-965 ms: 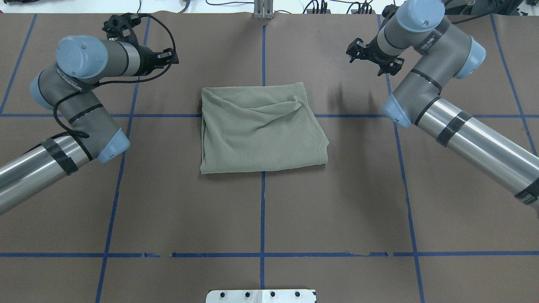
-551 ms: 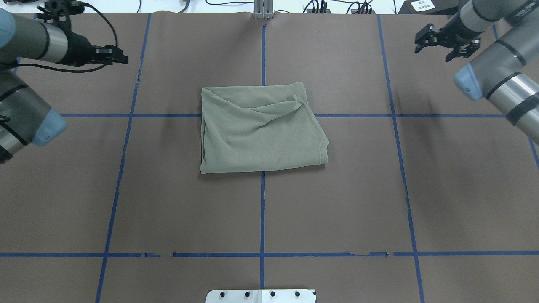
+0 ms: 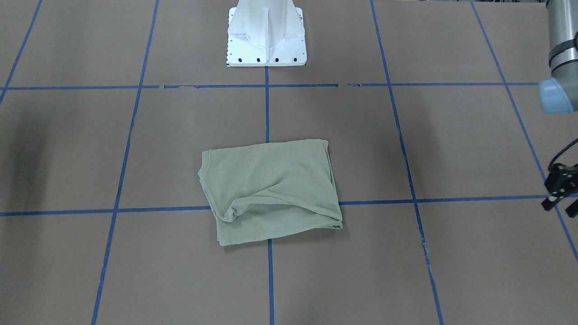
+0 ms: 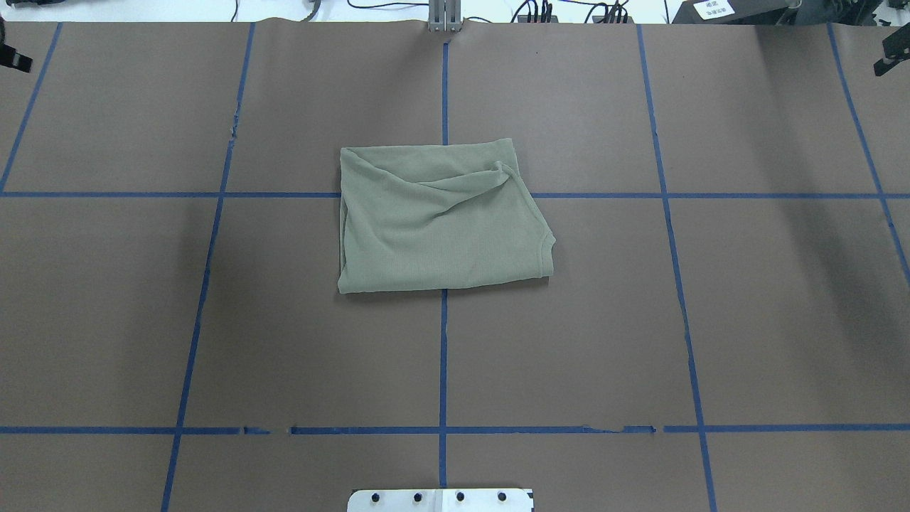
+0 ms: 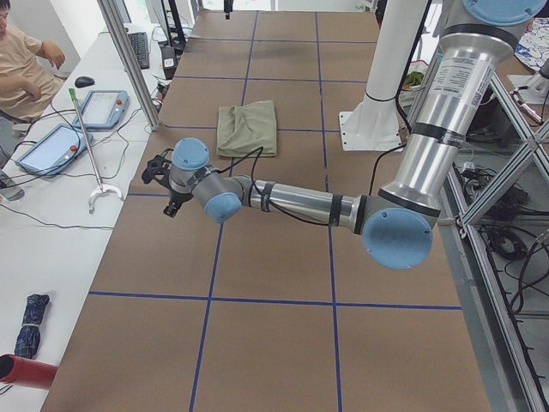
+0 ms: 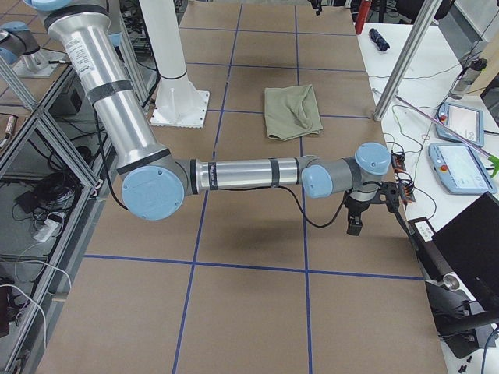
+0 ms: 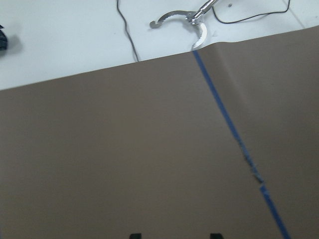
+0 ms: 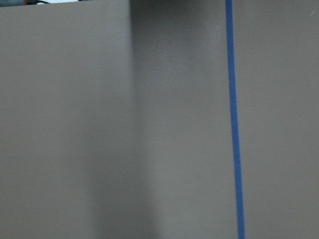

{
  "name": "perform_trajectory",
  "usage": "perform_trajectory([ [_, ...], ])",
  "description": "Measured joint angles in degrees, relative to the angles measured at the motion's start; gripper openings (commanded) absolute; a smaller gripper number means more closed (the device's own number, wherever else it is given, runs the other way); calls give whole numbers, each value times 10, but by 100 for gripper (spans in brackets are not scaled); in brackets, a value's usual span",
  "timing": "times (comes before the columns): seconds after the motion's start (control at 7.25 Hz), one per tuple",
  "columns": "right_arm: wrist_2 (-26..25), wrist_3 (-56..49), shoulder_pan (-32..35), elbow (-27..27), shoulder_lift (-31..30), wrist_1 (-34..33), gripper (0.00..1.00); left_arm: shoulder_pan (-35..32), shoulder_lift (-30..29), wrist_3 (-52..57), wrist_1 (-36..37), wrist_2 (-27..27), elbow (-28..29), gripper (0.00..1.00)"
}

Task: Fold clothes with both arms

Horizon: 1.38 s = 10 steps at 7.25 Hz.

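Shirt (image 4: 441, 220) lay folded, seemingly finished, after the left claw (image 3: 561, 198), half open, and the right claw (image 4: 893, 58), its gap impossible to tell, swung clear to the table (image 4: 213, 320) edges.

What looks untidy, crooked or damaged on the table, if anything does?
The folded shirt is not quite neat. A bunched ridge runs diagonally across its far part, and its right edge slants against the blue tape grid. The near tape line also has small gaps, as if it were torn.
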Motion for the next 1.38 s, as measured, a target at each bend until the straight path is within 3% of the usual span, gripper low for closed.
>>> perform_trajectory([
  [0.41,21,-64,37,52,-60,-33,100,-74,21,102,165,-50,-42,59],
  [0.55,22,-68,34,73,-74,-44,100,-84,35,106,197,-53,-57,72],
  [0.69,22,-74,24,86,-80,-53,100,-88,54,107,216,-53,-73,100],
  [1.38,17,-186,-2,156,-74,-206,100,-89,98,107,224,-49,-114,100],
])
